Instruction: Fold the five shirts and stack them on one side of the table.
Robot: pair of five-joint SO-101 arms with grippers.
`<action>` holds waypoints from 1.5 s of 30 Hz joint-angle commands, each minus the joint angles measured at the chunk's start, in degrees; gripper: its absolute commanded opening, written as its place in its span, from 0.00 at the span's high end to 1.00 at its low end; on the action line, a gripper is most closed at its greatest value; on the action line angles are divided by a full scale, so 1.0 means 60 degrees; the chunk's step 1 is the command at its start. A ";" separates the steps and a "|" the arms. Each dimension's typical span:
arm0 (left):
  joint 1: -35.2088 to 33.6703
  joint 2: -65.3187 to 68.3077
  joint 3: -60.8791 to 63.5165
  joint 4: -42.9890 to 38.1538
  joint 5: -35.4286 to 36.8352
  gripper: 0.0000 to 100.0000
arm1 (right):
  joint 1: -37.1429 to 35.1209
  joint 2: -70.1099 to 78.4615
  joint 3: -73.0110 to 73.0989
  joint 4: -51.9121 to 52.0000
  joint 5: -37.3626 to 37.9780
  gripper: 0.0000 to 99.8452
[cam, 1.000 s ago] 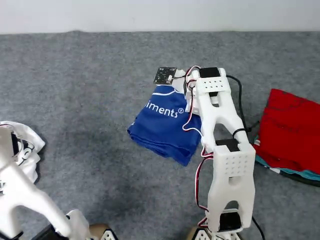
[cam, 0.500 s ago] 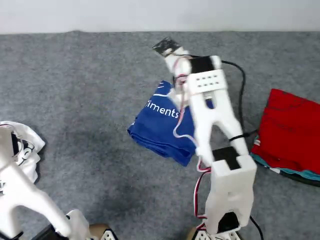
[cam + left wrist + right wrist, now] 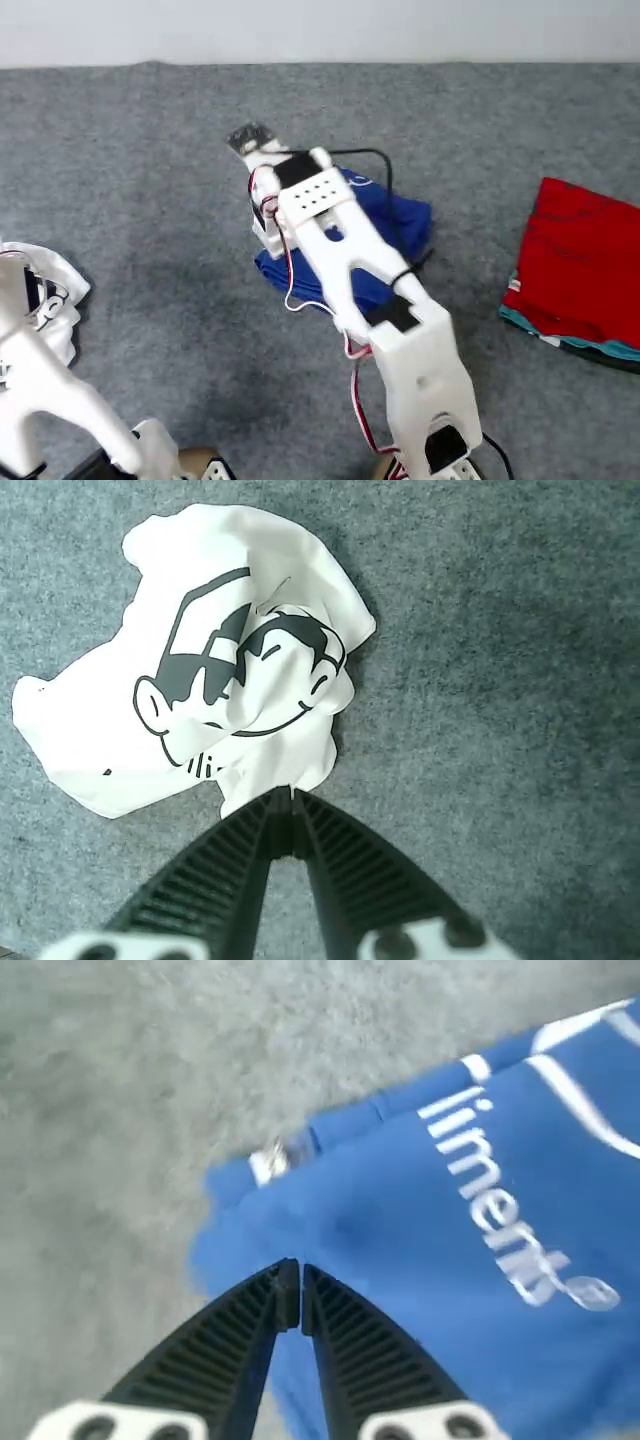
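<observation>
My right gripper (image 3: 291, 1282) is closed, its 2 black ribbed jaws pressed together at the tips. It hangs over the blue shirt (image 3: 450, 1260), close to the shirt's edge where the blue cloth meets the grey surface (image 3: 110, 1110). I cannot tell from the wrist view whether the tips touch the cloth or sit just above it. From the high view, the right arm (image 3: 340, 250) stretches across the blue shirt (image 3: 405, 215), which lies folded near the middle of the surface (image 3: 150, 180), partly hidden under the arm.

My left gripper (image 3: 291, 815) is also closed, jaws together, with the tips right at the edge of the white shirt (image 3: 200, 640). That shirt lies crumpled and carries a black cartoon drawing. In the high view the white shirt (image 3: 60, 290) sits at one side edge of the surface, beside the left arm (image 3: 40, 390).

At the opposite side edge, well apart from the blue shirt, a folded red shirt (image 3: 585, 250) rests on top of a teal shirt (image 3: 560, 337), whose edge peeks out beneath it.
</observation>
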 commanded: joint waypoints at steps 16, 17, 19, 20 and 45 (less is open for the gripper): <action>0.0059 0.0000 -0.0037 0.0073 -0.0015 1.00 | -0.0081 -0.0183 -0.2154 0.0989 -0.0190 0.99; 0.0059 0.0000 -0.0037 0.0073 -0.0015 1.00 | 0.0110 -0.0315 -0.2168 0.1150 -0.0410 0.99; 0.0059 0.0000 -0.0037 0.0073 -0.0015 1.00 | 0.0505 -0.0535 -0.2168 0.1399 -0.1216 0.99; 0.0059 0.0000 -0.0037 0.0073 -0.0015 1.00 | 0.0696 -0.0637 -0.2168 0.1502 -0.1612 0.99; 0.0073 0.0000 -0.0051 0.0059 -0.0674 1.00 | 0.2703 0.0125 -0.2183 0.2381 -0.7839 0.54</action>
